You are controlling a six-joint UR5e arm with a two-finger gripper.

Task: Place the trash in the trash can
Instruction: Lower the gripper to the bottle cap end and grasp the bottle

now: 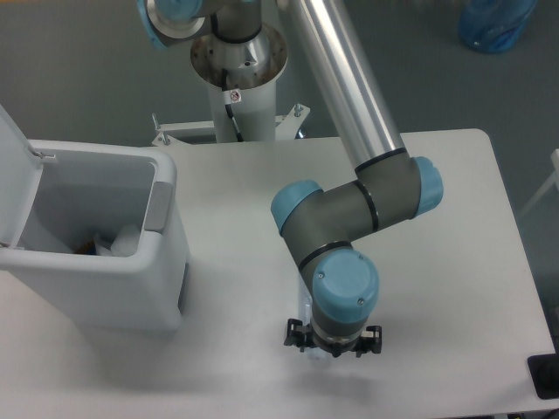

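Your white worktop [437, 262] carries the large white rectangular plastic bin [131, 288] at its left edge, lid up. Near the front edge, your pincer [332, 343] is down over the clear crushed plastic bottle [305, 301], mostly hidden beneath the wrist. This looks like the grasping step; I cannot tell the pincer's width. Next, close, lift, carry left.

Robotics lab: pedestal-mounted arm [349, 113], white table [454, 218], grey floor [79, 61].

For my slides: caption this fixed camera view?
UR5e gripper lowered over a mostly hidden bottle beside the open trash can.
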